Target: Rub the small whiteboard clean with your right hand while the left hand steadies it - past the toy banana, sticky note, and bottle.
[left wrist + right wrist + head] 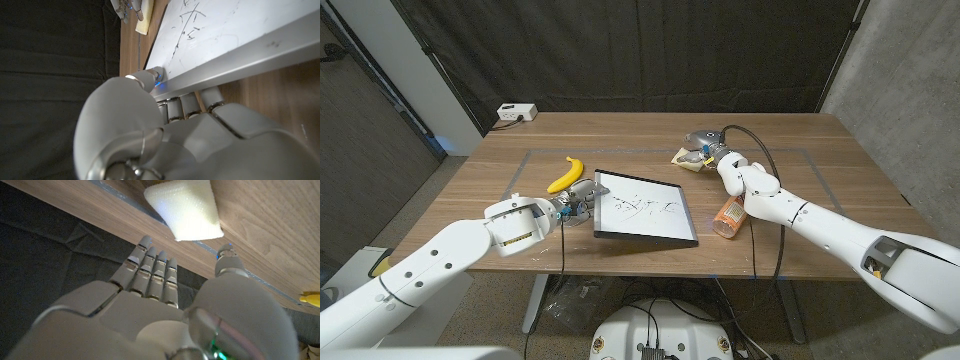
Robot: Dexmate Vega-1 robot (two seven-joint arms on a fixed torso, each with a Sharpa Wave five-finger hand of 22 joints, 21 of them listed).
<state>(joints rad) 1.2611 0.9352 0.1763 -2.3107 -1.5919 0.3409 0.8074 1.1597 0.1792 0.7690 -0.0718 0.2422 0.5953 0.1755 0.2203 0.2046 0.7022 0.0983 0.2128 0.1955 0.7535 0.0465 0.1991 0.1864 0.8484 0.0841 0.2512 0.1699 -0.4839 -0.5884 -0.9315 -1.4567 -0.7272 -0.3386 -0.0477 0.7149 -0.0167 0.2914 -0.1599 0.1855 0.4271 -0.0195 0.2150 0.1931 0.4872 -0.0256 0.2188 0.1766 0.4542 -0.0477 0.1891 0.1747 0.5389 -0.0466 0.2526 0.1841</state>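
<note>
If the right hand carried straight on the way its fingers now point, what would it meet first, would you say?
Most likely the pale sponge-like pad on the table, just beyond the right hand; its fingers are apart and hold nothing. Depth is uncertain.

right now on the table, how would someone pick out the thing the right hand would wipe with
Start at the wooden table and go to its far side, beyond the whiteboard. Just under the right hand lies a pale yellow pad, the sticky note or wiper. It is small, flat and squarish, unlike the curved yellow banana to the left or the orange bottle lying nearer the front edge.
</note>
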